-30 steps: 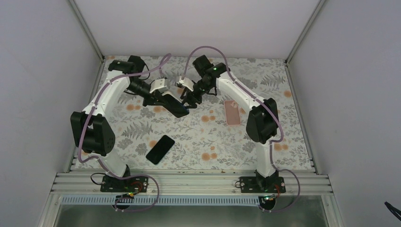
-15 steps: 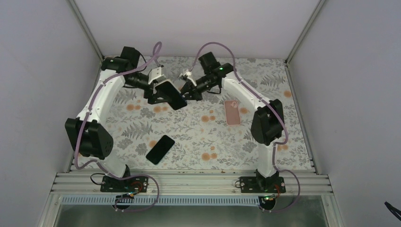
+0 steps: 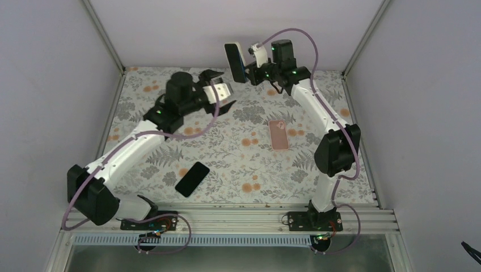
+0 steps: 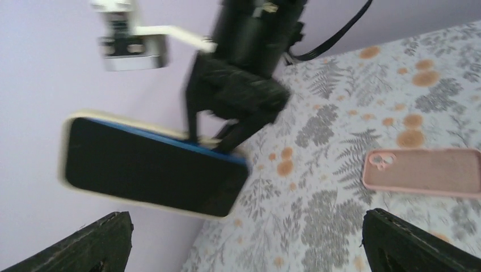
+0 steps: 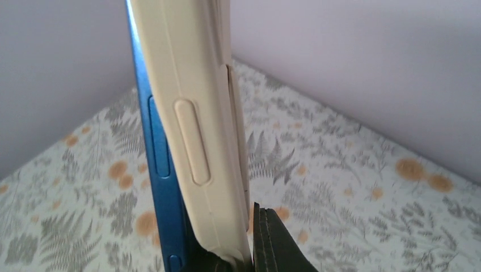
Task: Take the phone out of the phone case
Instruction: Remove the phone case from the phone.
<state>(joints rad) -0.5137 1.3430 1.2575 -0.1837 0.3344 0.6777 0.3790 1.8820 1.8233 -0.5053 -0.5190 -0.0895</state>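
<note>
- The right gripper (image 3: 250,72) has risen toward the back wall (image 3: 170,34), clamped on the cream phone case (image 5: 193,113).
- The left gripper (image 4: 258,243) has let go, fingers spread wide.
- The phone (image 4: 147,164) sits in the case, its blue edge showing, well above the table (image 3: 238,153).

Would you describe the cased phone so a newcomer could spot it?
Look above the far edge of the floral table. The right tool holds a phone aloft. Unlike the black handset and pink case lying flat, it wears a cream case.
</note>
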